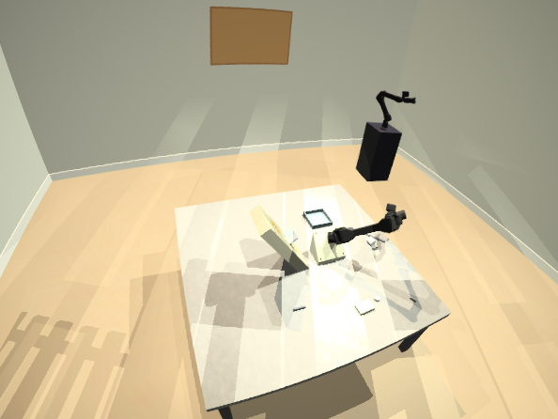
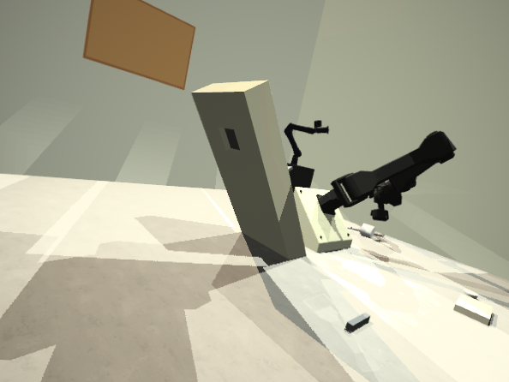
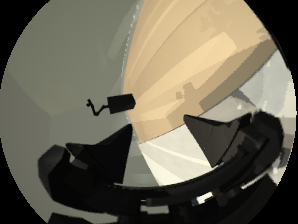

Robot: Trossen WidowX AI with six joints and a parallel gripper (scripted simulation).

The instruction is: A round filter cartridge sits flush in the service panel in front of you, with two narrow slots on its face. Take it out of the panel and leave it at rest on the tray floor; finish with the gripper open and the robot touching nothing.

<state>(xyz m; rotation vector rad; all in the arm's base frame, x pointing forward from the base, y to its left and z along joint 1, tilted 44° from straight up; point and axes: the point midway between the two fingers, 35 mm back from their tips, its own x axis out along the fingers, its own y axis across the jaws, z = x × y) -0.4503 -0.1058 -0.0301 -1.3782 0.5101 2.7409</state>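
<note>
On the table (image 1: 254,357) (image 2: 240,351) (image 3: 167,157), the big leaning service panel (image 1: 283,248) (image 2: 253,171) stands between the left edge and the mid-table, its face too oblique to make out the round cartridge, so I cannot tell whether it is seated. The tray (image 1: 305,219), near the far right corner, shows no cartridge on its floor, so removal looks undone or unproven and placing remains. Out towards the right edge, the gripper (image 1: 402,215) (image 2: 391,196) (image 3: 157,121) has its fingers spread with nothing between them, well apart from the panel.
</note>
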